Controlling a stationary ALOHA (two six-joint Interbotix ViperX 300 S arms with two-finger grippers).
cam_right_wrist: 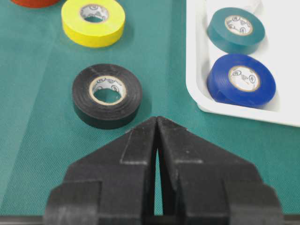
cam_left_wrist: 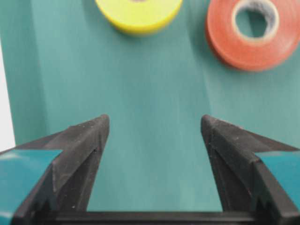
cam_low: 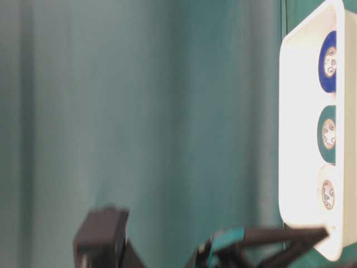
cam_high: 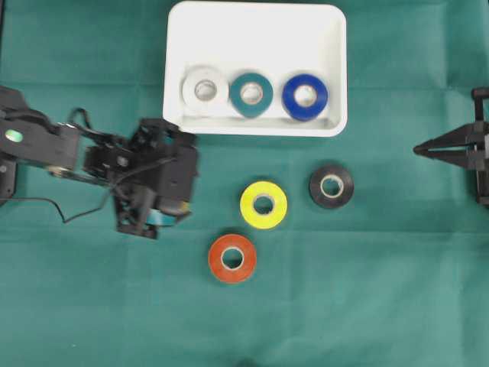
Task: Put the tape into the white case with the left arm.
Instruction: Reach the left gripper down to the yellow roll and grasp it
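Note:
The white case (cam_high: pixel 256 30) stands at the back middle and holds a white tape (cam_high: pixel 205 90), a teal tape (cam_high: pixel 251 93) and a blue tape (cam_high: pixel 305 96) in a row. On the green cloth lie a yellow tape (cam_high: pixel 263 204), a red tape (cam_high: pixel 232 258) and a black tape (cam_high: pixel 331 186). My left gripper (cam_left_wrist: pixel 154 123) is open and empty, left of the yellow tape (cam_left_wrist: pixel 139 14) and the red tape (cam_left_wrist: pixel 253 33), well short of both. At the right edge my right gripper (cam_right_wrist: pixel 157 119) is shut on nothing, a little behind the black tape (cam_right_wrist: pixel 107 95).
Green cloth covers the whole table. The left arm (cam_high: pixel 46 145) and its cables stretch in from the left edge. The case's near rim (cam_right_wrist: pixel 225 108) lies left of the right gripper. In the table-level view the case (cam_low: pixel 295 111) fills the right side.

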